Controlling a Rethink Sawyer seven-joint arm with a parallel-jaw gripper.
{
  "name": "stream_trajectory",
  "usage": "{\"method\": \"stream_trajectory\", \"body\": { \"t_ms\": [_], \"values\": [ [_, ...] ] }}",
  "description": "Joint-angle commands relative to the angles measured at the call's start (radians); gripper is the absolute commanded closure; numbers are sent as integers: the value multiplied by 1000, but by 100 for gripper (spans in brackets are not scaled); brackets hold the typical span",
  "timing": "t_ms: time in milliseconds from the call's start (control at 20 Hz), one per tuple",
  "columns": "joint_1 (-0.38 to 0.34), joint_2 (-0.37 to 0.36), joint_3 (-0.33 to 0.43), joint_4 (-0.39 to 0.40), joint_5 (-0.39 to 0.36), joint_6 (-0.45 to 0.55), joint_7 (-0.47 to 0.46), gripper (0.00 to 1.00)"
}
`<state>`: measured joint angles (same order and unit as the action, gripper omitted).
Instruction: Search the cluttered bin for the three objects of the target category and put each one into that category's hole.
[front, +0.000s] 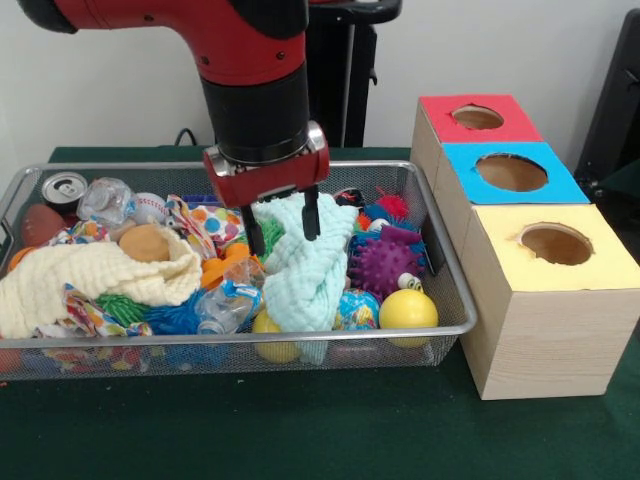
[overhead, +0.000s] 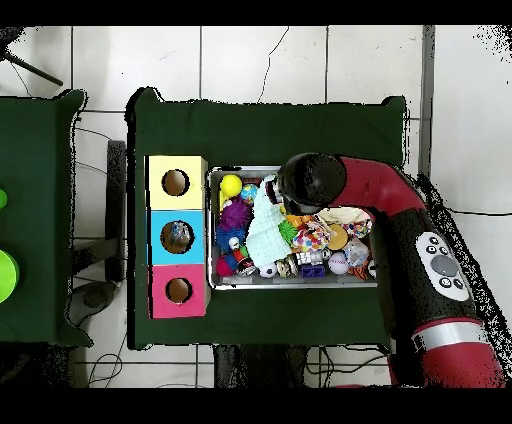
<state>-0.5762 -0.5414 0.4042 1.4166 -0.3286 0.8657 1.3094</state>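
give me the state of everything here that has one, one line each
gripper: open, one finger over the mint cloth, the other off its edge
mint cloth: crumpled, heaped in the bin
cream cloth: bunched, draped over the toys
soda can: upright at the bin's corner
wire bin: full of clutter
red hole: looks empty
blue hole: something inside
yellow hole: looks empty

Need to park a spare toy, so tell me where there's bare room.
Free: green cloth in front of the bin, and behind it toward the red box. Crowded: the bin, heaped full, gripper over the mint cloth.
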Motion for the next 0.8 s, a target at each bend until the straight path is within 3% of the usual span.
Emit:
{"method": "stream_trajectory", "body": {
  "t_ms": [50,150,350,650,800],
  "values": [
    [55,86,-82,-203,-5,160,154,0],
    [79,103,-122,-237,-1,181,217,0],
    [96,139,-162,-279,9,212,245,0],
    [114,147,-219,-292,22,218,269,0],
    [110,127,-237,-250,28,179,262,0]
  ]
}}
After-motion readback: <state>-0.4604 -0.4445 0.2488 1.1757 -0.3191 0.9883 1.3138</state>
